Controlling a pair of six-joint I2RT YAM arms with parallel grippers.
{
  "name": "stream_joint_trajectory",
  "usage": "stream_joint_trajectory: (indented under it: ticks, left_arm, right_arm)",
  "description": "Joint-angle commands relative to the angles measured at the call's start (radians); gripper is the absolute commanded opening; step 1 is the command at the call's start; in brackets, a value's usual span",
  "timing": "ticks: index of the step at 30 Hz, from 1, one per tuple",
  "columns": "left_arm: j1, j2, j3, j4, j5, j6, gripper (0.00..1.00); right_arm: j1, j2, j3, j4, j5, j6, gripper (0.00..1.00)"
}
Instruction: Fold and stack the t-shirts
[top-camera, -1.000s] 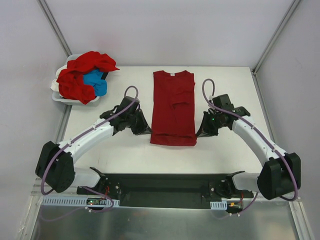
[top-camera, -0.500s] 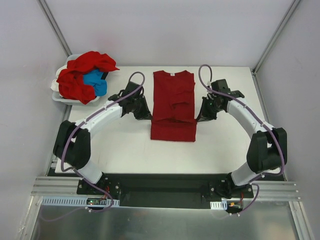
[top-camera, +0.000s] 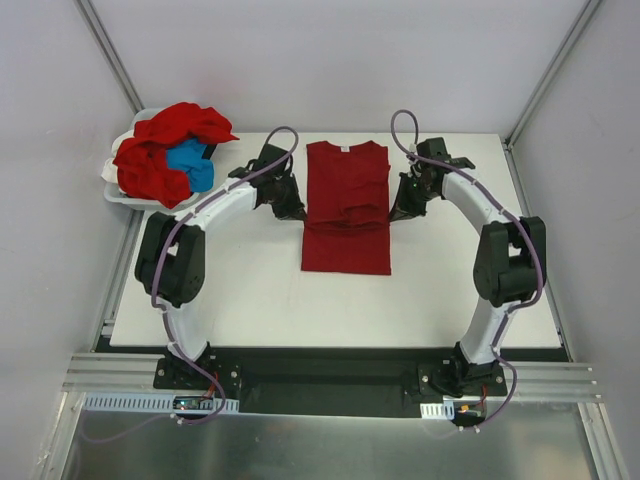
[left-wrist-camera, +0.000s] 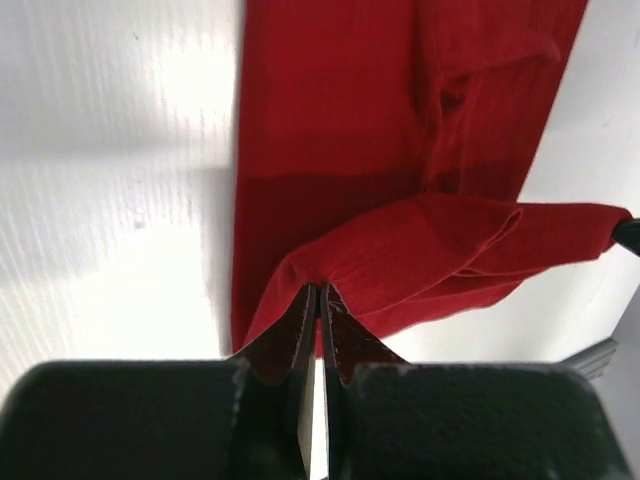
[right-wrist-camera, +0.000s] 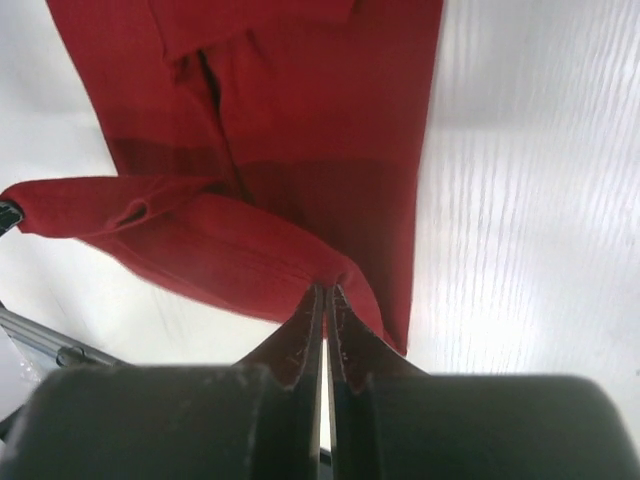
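A deep-red t-shirt (top-camera: 346, 205) lies on the white table, folded into a long strip with its white neck label at the far end. My left gripper (top-camera: 297, 212) is shut on the shirt's bottom hem at the left edge (left-wrist-camera: 318, 290). My right gripper (top-camera: 394, 212) is shut on the hem at the right edge (right-wrist-camera: 326, 288). Both hold the hem lifted above the strip, over its middle, so the lower part doubles back on itself. More red shirts and a bright blue one (top-camera: 190, 165) are piled at the far left.
The pile sits in a white bin (top-camera: 125, 196) off the table's far left corner. The table (top-camera: 230, 290) is white, with grey walls close on both sides and at the back.
Both grippers have moved away from me along the shirt's sides, carrying the bottom hem from the near end up towards the middle of the strip. The arms have stretched out.
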Motion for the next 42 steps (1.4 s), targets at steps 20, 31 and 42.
stream_joint_trajectory:
  ticks: [20, 31, 42]
  left_arm:
    - [0.07, 0.298, 0.33, -0.035, 0.024, 0.068, 0.0]
    - [0.085, 0.322, 0.365, -0.044, 0.009, 0.073, 0.45]
    - [0.108, 0.019, 0.311, -0.074, 0.001, 0.06, 0.99]
  right_arm:
    - [-0.073, 0.298, 0.338, -0.05, -0.049, -0.03, 0.01]
    - [-0.076, 0.37, 0.45, -0.102, -0.062, -0.039, 0.43]
    - [-0.09, 0.067, 0.337, -0.037, -0.134, 0.054, 0.98]
